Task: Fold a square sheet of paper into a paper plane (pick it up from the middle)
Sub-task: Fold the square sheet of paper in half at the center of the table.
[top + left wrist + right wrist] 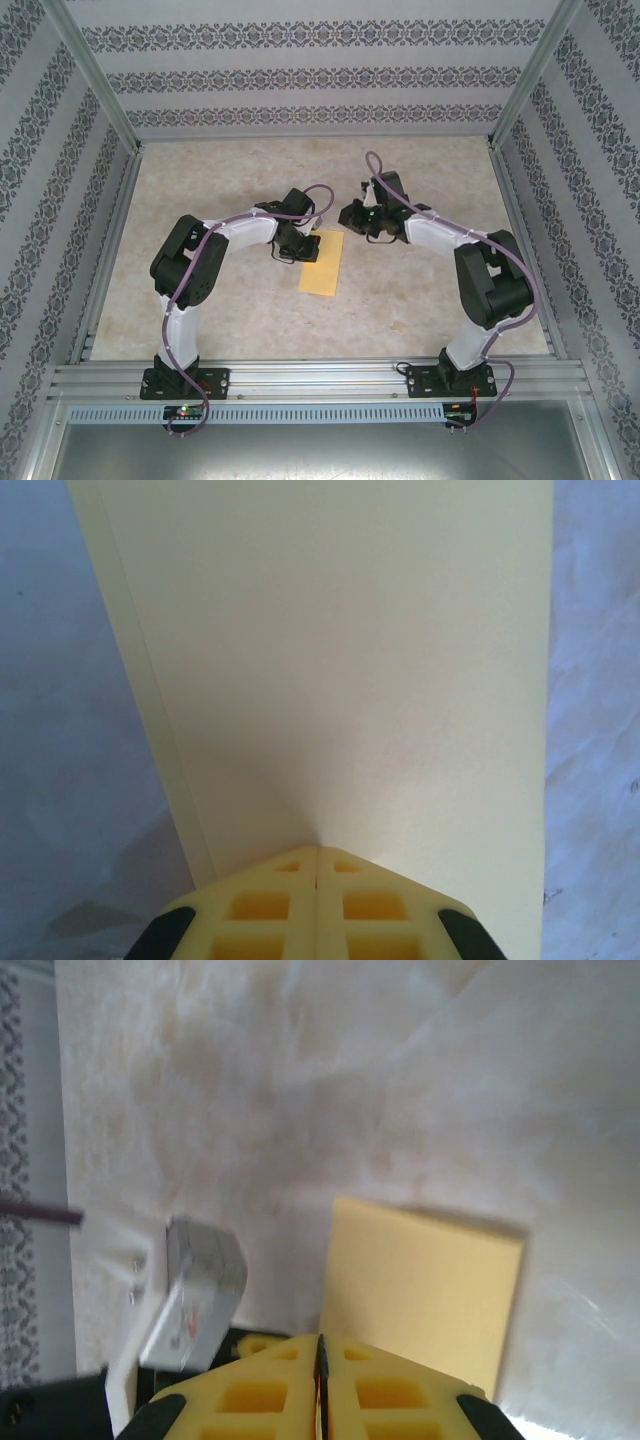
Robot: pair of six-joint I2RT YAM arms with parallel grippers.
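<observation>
The sheet of paper lies flat on the bench between my two arms. It is a narrow yellow rectangle in outline, running from near my pincers back towards my bases. My left wrist camera shows a thin strip of a second layer along one long edge, so I judge it is folded in half with the edges not quite matched.

My left pincer is clenched, the two pads closed flat against each other. Its tip is set down on the far end of the sheet. Paper shows on both sides of the tip and a soft shadow gathers there, so I read this as pressing, not pinching. Closed pads make one blunt point, which suits pinning thin paper to the bench or running along a crease.

My right pincer is clenched too and grasps nothing. It is moving just beside the far right corner of the sheet, which lies flat ahead of it with a shadow along its edge. From above, it sits close to the left pincer but apart from it. I judge it is on its way to the right long edge of the sheet; the nose folds are not yet made.
</observation>
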